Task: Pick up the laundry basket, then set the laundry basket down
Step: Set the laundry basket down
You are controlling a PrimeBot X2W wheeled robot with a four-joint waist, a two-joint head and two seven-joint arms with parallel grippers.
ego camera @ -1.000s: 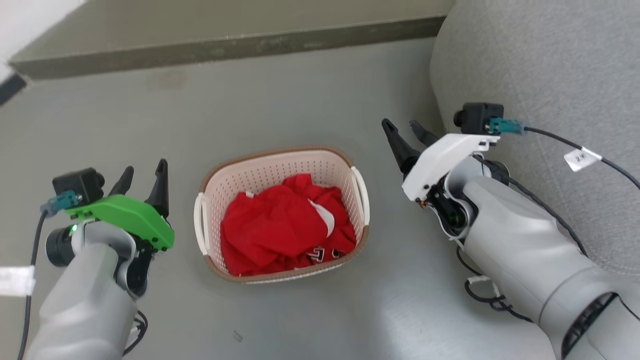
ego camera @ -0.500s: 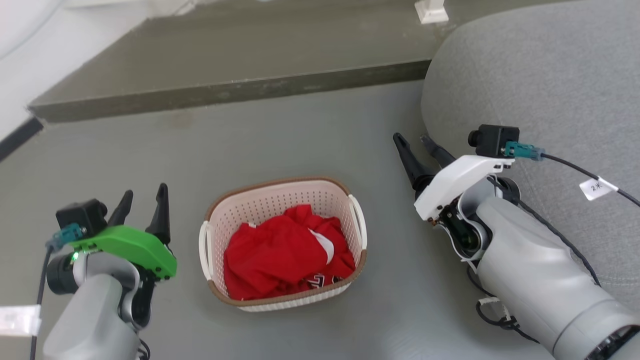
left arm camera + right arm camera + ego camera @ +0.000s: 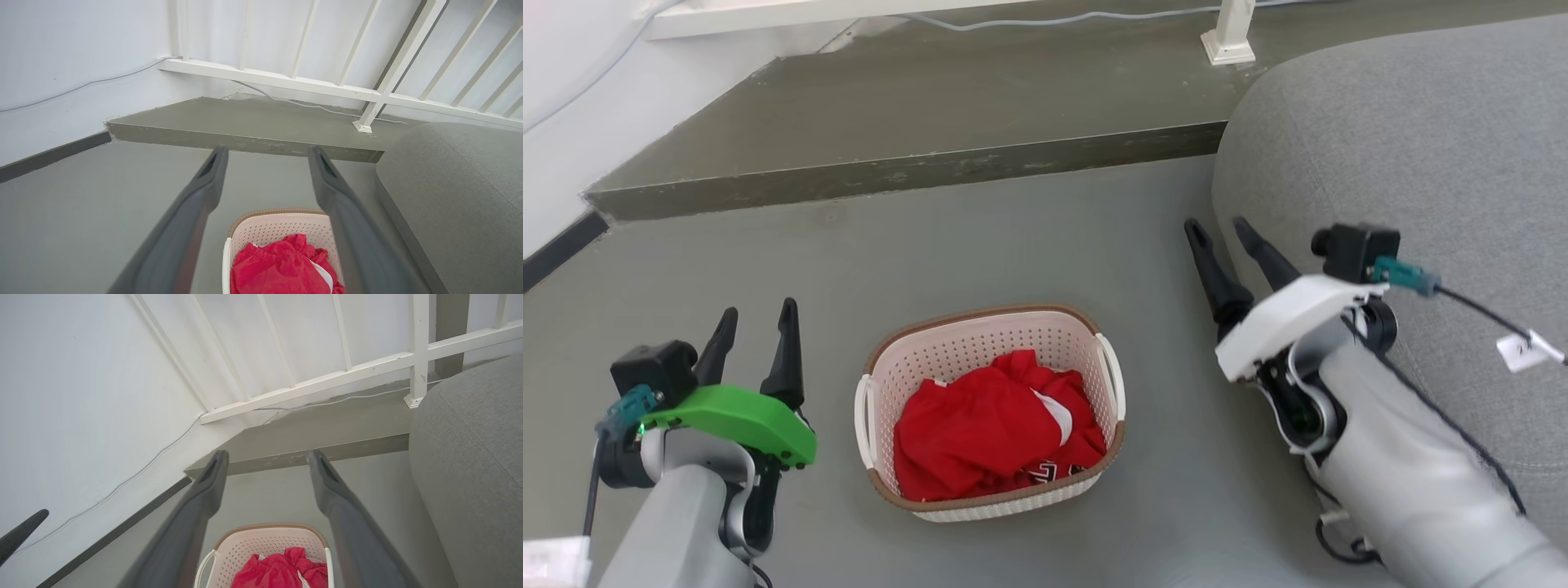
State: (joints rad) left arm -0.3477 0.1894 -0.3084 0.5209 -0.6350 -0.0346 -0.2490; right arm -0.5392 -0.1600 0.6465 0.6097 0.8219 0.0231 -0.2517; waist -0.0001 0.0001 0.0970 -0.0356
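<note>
While left claw (image 3: 758,310) and right claw (image 3: 1217,224) gape | laundry basket (image 3: 964,351) between, untouched

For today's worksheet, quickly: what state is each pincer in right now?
Left pincer: open, holding nothing.
Right pincer: open, holding nothing.

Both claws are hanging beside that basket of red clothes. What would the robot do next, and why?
Probably lower the left gripper and right gripper toward the white side handles. The laundry basket sits on the floor, and both grippers are open, empty and apart from it on either side, so nothing can be lifted yet.
</note>
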